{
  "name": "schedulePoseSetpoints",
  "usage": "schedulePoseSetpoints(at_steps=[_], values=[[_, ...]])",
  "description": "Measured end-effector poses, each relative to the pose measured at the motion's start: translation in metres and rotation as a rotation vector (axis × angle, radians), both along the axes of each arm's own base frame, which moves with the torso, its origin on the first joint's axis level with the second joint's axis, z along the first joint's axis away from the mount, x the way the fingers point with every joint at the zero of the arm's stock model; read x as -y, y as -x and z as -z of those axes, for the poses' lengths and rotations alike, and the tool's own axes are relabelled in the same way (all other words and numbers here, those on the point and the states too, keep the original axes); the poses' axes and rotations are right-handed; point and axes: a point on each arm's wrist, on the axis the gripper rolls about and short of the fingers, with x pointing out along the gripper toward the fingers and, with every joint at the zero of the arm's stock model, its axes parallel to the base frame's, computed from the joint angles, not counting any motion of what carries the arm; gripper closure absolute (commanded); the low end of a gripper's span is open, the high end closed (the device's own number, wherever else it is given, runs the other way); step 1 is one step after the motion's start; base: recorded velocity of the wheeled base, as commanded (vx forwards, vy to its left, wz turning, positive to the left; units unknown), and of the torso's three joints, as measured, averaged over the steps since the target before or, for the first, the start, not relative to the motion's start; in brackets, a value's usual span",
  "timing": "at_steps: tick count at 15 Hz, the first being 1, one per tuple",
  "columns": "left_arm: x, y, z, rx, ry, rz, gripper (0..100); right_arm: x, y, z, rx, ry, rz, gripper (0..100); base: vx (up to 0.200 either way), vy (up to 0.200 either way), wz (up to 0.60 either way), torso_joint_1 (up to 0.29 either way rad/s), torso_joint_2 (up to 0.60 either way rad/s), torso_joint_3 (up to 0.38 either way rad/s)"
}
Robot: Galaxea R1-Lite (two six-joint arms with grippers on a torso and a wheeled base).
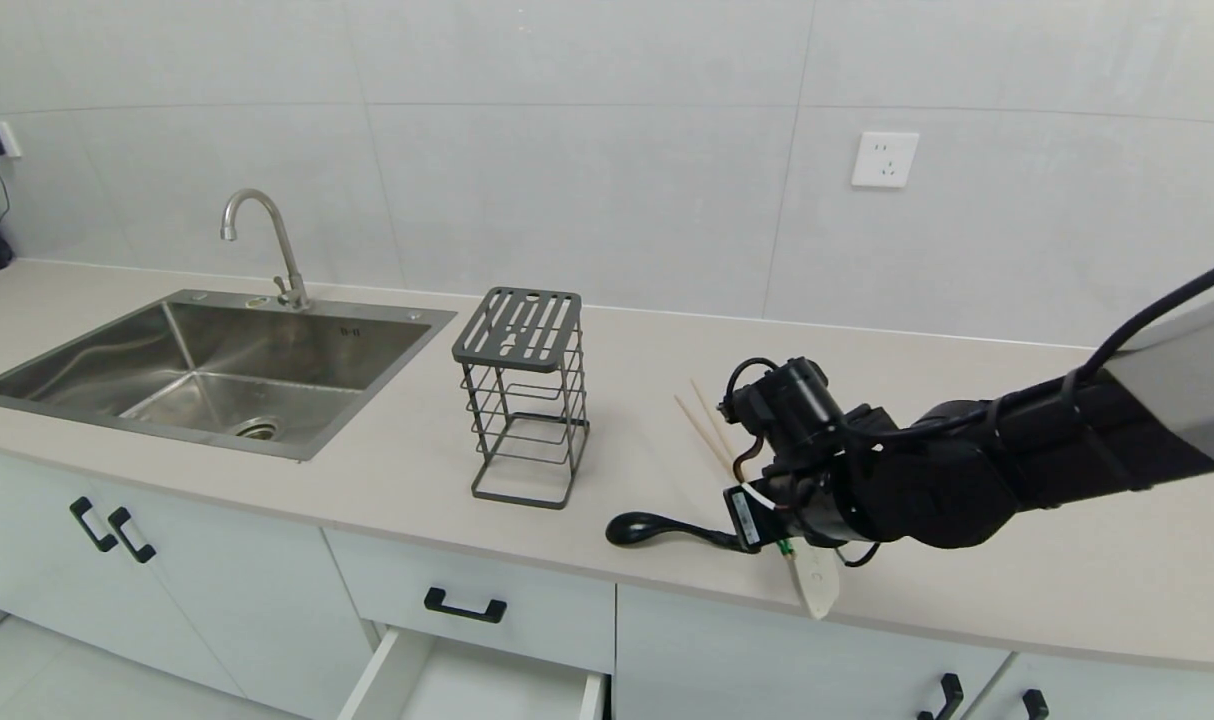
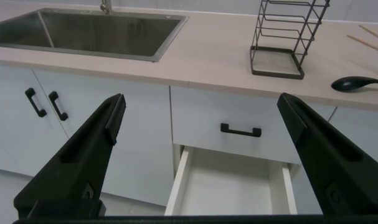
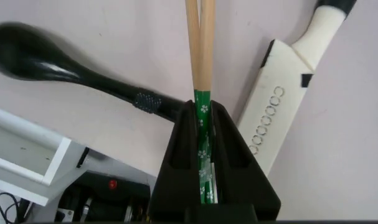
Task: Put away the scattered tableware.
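Observation:
A pair of wooden chopsticks (image 1: 705, 430) with green patterned ends (image 3: 200, 50) lies low over the beige counter, right of the wire rack. My right gripper (image 3: 201, 115) is shut on the green ends; in the head view it (image 1: 762, 505) sits near the counter's front edge. A black spoon (image 1: 647, 528) (image 3: 45, 56) lies just beside it toward the rack. A white knife (image 1: 817, 590) (image 3: 282, 106) lies on the other side, reaching the counter edge. My left gripper (image 2: 200, 102) is open, held low in front of the cabinets facing an open drawer (image 2: 232, 180).
A dark wire rack (image 1: 522, 400) (image 2: 285, 37) stands mid-counter. A steel sink (image 1: 381, 386) (image 2: 95, 31) with a tap (image 1: 267, 240) is at the left. The open white drawer (image 1: 467, 685) sits below the counter under the rack. A wall socket (image 1: 884, 159) is behind.

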Motion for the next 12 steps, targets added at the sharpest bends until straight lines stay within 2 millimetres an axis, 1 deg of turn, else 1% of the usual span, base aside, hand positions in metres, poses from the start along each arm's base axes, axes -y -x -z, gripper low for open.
schedulePoseSetpoints(at_steps=[2,4,5,8,9,10,12], values=[[0.000,0.000,0.000,0.000,0.000,0.000,0,-0.009,0.013,-0.014,0.028,-0.022,-0.042,100,0.000,0.000,0.00,0.000,0.00,0.000],[0.000,0.000,0.000,0.000,0.000,0.000,0,-0.026,0.044,-0.029,0.052,-0.047,-0.139,100,0.000,0.000,0.00,0.000,0.00,0.000],[0.000,0.000,0.000,0.000,0.000,0.000,0,-0.028,0.062,-0.031,0.043,-0.041,-0.180,100,0.000,0.000,0.00,0.000,0.00,0.000],[0.000,0.000,0.000,0.000,0.000,0.001,0,-0.022,0.106,-0.026,0.003,-0.007,-0.272,100,0.000,0.000,0.00,0.000,0.00,0.000],[0.000,0.000,0.000,0.000,0.000,0.001,0,-0.019,0.117,-0.025,-0.006,0.001,-0.297,100,0.000,0.000,0.00,0.000,0.00,0.000],[0.000,0.000,0.000,0.000,0.000,0.001,0,-0.018,0.124,-0.026,-0.007,0.002,-0.315,100,0.000,0.000,0.00,0.000,0.00,0.000],[0.000,0.000,0.000,0.000,0.000,0.000,0,-0.022,0.140,-0.027,-0.006,0.000,-0.374,100,0.000,0.000,0.00,0.000,0.00,0.000]])
